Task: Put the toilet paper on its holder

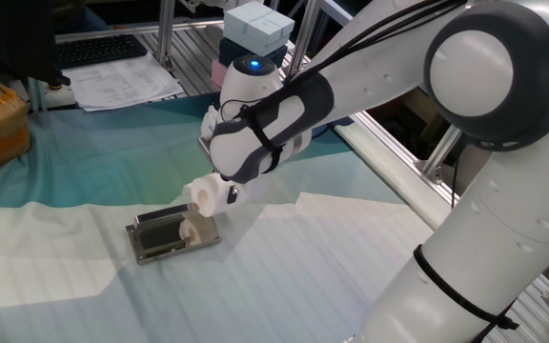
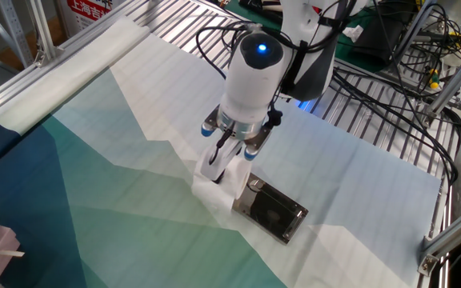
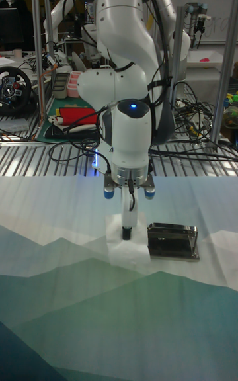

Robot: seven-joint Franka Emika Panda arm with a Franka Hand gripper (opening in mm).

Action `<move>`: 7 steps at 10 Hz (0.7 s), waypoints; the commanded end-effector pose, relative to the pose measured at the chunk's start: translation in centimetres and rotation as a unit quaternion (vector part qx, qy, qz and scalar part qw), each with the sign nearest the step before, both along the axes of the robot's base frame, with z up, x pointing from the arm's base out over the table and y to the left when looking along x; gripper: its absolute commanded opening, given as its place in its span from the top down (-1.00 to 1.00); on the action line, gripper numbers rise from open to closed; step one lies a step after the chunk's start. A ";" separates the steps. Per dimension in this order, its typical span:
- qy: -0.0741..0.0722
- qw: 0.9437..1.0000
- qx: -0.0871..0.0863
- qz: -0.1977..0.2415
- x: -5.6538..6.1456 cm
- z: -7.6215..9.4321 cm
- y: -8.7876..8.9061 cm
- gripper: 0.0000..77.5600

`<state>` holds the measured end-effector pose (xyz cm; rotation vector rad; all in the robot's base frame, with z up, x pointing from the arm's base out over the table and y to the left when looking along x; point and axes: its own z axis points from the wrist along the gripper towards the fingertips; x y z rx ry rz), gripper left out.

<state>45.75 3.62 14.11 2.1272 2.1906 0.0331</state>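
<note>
Tall fixed view: hand [image 3: 128, 227] grasps soft white cylindrical toilet paper [image 3: 127, 243] beside flat silver-rimmed metal holder [image 3: 172, 241]

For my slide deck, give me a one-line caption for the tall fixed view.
Pincer carrying the roll level beside the holder on the mountain-print cloth.

Two fixed views look down on the desk [image 2: 358, 176] from different sides, fairly near. Tall view faces the arm head-on, low. All share the holder [image 1: 165, 233].
</note>
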 end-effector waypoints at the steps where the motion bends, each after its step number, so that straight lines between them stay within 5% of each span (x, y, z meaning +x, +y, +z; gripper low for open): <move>1: -0.005 1.000 0.006 -0.011 1.5 0.3 0.6 0.97; 7: -0.018 1.000 0.007 -0.020 0.8 -0.6 2.6 0.97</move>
